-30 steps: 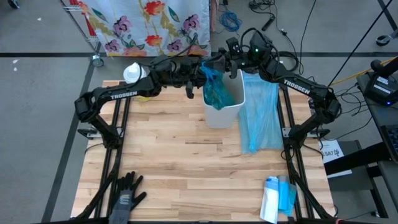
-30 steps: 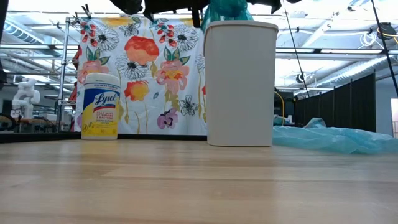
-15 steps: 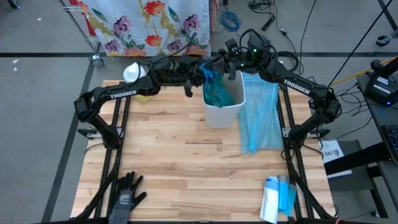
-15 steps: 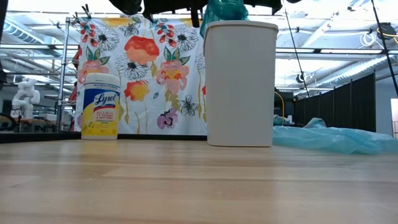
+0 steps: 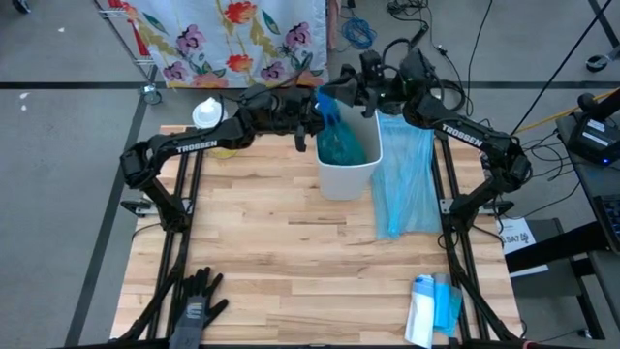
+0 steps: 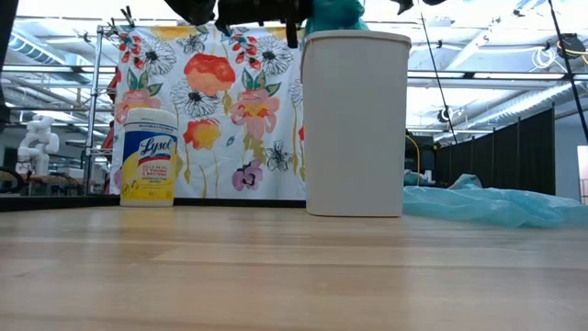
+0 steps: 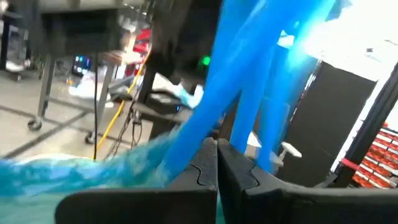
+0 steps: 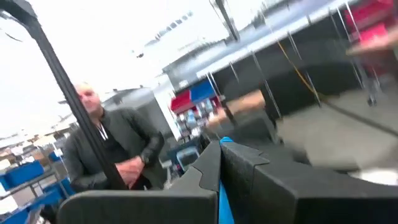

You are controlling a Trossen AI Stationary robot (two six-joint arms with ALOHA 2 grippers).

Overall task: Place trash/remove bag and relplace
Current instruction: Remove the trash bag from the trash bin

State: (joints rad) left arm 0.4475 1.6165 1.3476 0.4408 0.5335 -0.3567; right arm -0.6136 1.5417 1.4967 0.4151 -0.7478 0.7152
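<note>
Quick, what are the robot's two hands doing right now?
Left gripper: closed on the blue bag.
Right gripper: closed on the same bag.

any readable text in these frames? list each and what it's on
"Lysol" – on the yellow and white wipes canister, low view; the smaller print below it is too small to read.
"TROSSEN" – on the left arm, high view.
"TROSSEN" – on the right arm, high view.
White tag beside the table's right edge: has print, too small to read.
Wrist views: nothing readable.
</note>
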